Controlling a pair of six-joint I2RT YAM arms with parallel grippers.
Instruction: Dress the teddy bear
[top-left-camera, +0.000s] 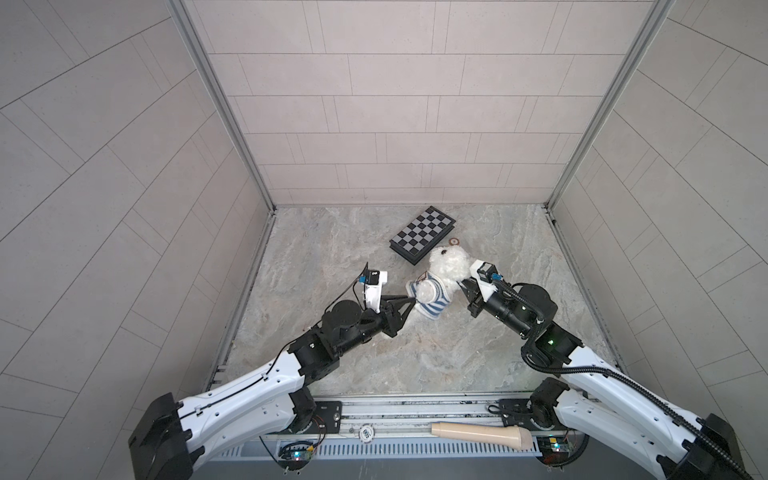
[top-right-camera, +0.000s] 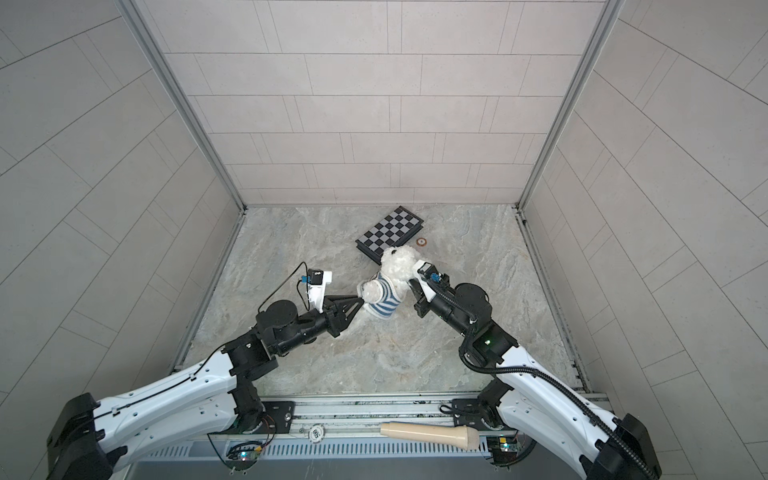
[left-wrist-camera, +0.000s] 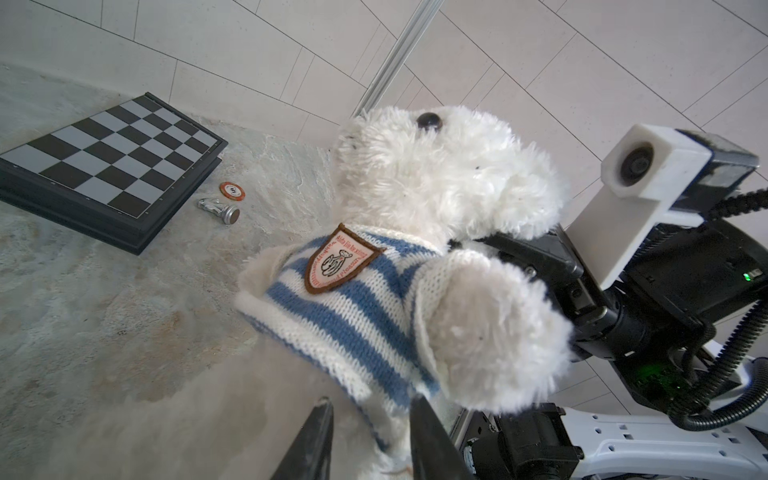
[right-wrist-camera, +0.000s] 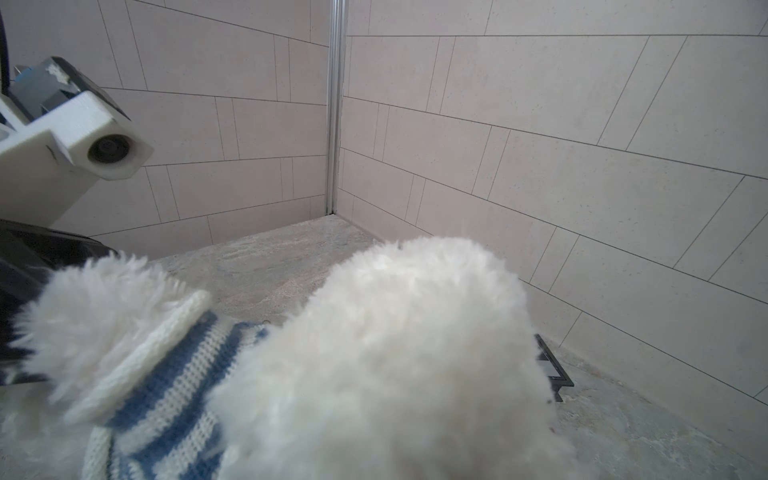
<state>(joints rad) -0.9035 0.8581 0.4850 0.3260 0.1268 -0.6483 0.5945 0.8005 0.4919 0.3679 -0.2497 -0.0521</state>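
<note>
The teddy bear (top-left-camera: 446, 266) leans between my grippers, just beside the chessboard (top-left-camera: 422, 235); its striped sweater (left-wrist-camera: 353, 316) is on, both arms seemingly through; my right gripper (top-left-camera: 462, 286) is closed on its back; my left gripper (left-wrist-camera: 372, 401) stands narrow astride the hem, though I cannot tell whether it pinches; I judge only tugging the hem down is left.

Top views: high overhead, facing down, whole cell. Wrist views: close on teddy bear (left-wrist-camera: 436, 178), opposite sides.

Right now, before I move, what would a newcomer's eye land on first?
The fluffy white teddy bear mid-table, wearing a blue-and-white striped shirt with a crest badge. Both arms meet at it: the left end effector at the shirt's hem, the right end effector tucked against the bear's other side, its tips hidden. Behind lies a chessboard with an orange chip beside it.
</note>
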